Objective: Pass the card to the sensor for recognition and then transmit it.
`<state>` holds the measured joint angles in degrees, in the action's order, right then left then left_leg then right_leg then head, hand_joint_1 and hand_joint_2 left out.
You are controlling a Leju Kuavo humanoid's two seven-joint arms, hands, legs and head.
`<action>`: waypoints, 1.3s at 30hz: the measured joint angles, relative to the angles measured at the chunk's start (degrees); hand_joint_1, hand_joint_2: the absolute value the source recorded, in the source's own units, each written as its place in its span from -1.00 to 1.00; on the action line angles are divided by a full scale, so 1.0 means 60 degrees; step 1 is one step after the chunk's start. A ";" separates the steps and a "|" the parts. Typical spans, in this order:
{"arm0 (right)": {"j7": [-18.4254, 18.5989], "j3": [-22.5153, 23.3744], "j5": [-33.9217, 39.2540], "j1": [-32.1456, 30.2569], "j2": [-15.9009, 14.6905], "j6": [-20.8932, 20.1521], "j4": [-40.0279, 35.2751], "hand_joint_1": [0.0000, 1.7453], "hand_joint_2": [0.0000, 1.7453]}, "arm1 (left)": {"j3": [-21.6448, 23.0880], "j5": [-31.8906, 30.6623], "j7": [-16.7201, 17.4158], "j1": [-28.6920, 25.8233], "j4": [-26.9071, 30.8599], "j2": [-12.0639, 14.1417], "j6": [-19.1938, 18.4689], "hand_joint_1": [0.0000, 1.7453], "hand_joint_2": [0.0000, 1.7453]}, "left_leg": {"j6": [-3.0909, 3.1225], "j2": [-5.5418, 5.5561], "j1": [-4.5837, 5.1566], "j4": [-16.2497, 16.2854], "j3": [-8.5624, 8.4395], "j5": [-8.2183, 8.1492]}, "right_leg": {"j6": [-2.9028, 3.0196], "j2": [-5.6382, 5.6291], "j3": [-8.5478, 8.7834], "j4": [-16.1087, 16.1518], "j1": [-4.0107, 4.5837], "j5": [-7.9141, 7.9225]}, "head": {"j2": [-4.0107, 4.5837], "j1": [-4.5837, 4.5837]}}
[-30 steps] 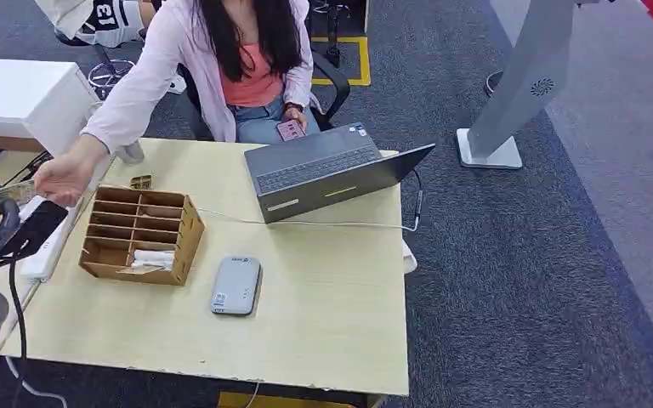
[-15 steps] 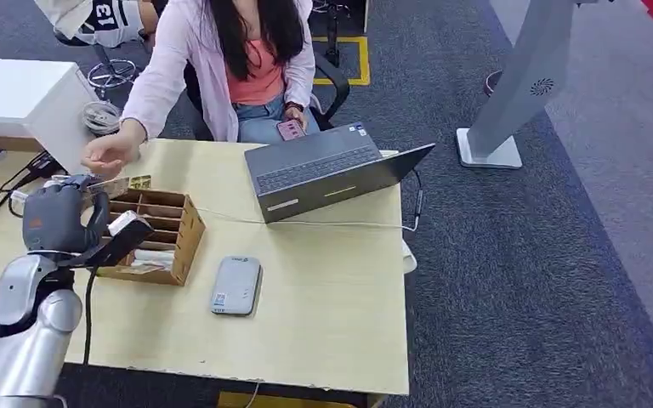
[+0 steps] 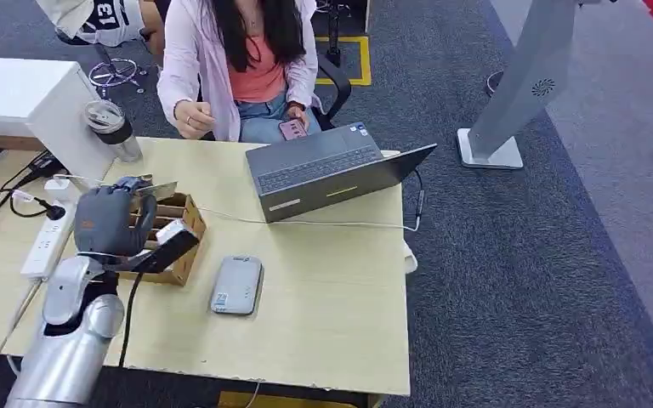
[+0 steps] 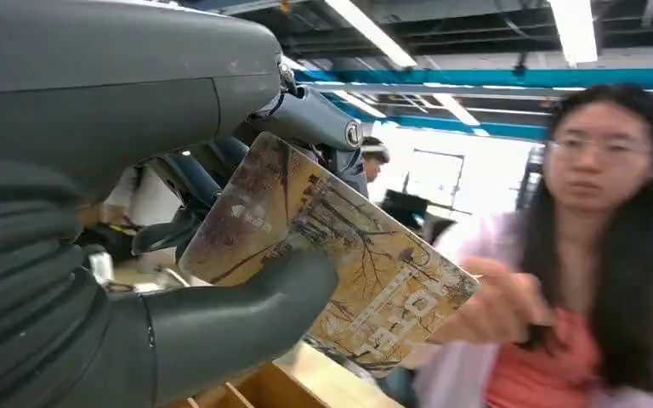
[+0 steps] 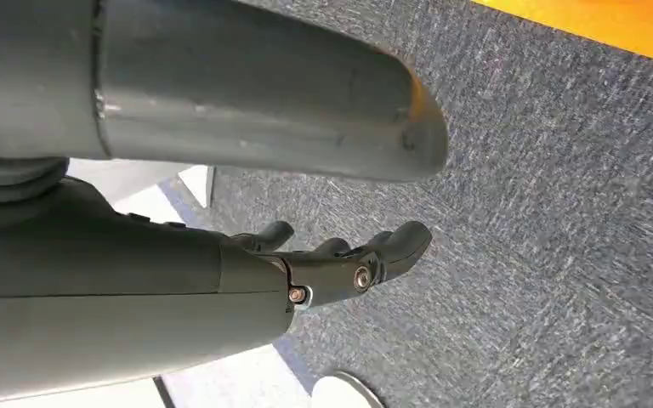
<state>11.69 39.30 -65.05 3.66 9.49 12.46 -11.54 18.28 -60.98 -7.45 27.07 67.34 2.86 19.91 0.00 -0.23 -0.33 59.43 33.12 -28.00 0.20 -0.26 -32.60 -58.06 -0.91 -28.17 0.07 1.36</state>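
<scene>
Above the wooden organizer (image 3: 170,223), left robot hand (image 3: 110,223) pinching card (image 4: 332,255), bare desk (image 3: 332,289) beyond sensor (image 3: 236,286), right robot hand (image 5: 340,259) empty, fingers apart.

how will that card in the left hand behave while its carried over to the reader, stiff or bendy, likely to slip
Probably stiff: the card juts past the left hand without drooping. Likely light, being thin and flat. It could slip or pivot, since its glossy-looking face is pinched near one end only, under the thumb.

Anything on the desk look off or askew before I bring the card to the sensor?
Nothing stands out. The left hand grips the card firmly, above the wooden organizer. The sensor lies flat on the desk, and the laptop sits open near the far edge.
</scene>
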 joint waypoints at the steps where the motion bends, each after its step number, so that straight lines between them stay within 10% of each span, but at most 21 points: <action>1: 0.0025 0.0018 -0.0004 -0.0004 0.0000 0.0011 0.0000 -1.00 -1.00 | 0.0166 -0.0025 0.0033 -0.0078 0.0018 -0.0090 0.0039 1.00 1.00 | 0.0001 -0.0006 0.0006 0.0000 0.0000 -0.0001 | -0.0001 -0.0004 -0.0001 0.0000 -0.0004 0.0001 | 0.0000 -0.0004; 39: 0.0237 0.0401 -0.0248 -0.0003 0.0000 -0.0011 0.0007 -1.00 -1.00 | 0.1966 -0.0612 0.1573 -0.1041 -0.0842 -0.0477 -0.2040 1.00 1.00 | 0.0006 -0.0003 0.0005 -0.0002 0.0000 -0.0004 | -0.0004 -0.0003 -0.0005 0.0003 -0.0003 -0.0002 | 0.0000 -0.0004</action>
<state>13.11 41.70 -66.53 3.65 9.49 12.39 -11.50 30.07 -64.65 1.99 20.82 62.29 0.00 7.67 0.03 -0.24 -0.30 59.42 33.12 -28.02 0.18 -0.27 -32.63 -58.05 -0.92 -28.18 0.07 1.33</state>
